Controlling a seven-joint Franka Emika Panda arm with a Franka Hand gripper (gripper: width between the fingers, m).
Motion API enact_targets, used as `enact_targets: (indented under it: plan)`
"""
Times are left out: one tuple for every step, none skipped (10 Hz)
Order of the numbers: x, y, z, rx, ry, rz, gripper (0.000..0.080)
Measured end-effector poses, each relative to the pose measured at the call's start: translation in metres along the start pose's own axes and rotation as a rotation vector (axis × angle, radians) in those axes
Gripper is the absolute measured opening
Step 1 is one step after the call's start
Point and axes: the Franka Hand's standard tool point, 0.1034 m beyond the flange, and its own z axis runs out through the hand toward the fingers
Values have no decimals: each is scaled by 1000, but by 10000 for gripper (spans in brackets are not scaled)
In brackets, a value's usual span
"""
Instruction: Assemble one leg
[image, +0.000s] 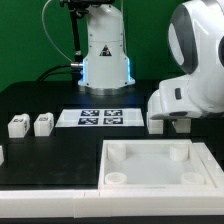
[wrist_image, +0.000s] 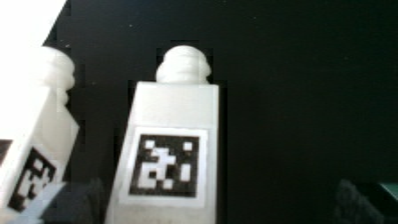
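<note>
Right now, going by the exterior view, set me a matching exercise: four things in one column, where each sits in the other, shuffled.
Things:
1. marker board
2. two loose legs
3. tray-like piece
4. gripper

Places:
A. foreground, nearest the camera
B. the exterior view's left, side by side
C. centre of the view, showing black-and-white tags
D. the exterior view's right, just behind the tray-like piece

Pairs: 1-C, 2-B, 3-A, 4-D
</note>
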Motion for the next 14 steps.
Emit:
enact_targets:
  plan:
    - [0, 4, 2, 2, -3, 1, 648]
    - [2, 5, 5, 4, 2, 4, 648]
    - [2, 5, 7, 3, 6, 4, 648]
    - [2, 5, 7, 3, 6, 4, 648]
    - [2, 5, 7, 3, 6, 4, 531]
    - [2, 5, 7, 3, 6, 4, 397]
    - [2, 5, 7, 3, 6, 4, 397]
    - [2, 5, 7, 3, 6, 4, 289]
    - [2, 5, 7, 3, 6, 4, 289]
    - [2, 5, 7, 3, 6, 4, 289]
    - [2, 5, 7, 3, 6, 4, 289]
    - [2, 5, 7, 3, 6, 4, 289]
    - [2, 5, 7, 3, 6, 4, 289]
    - [0, 6, 3, 1, -3, -10, 289]
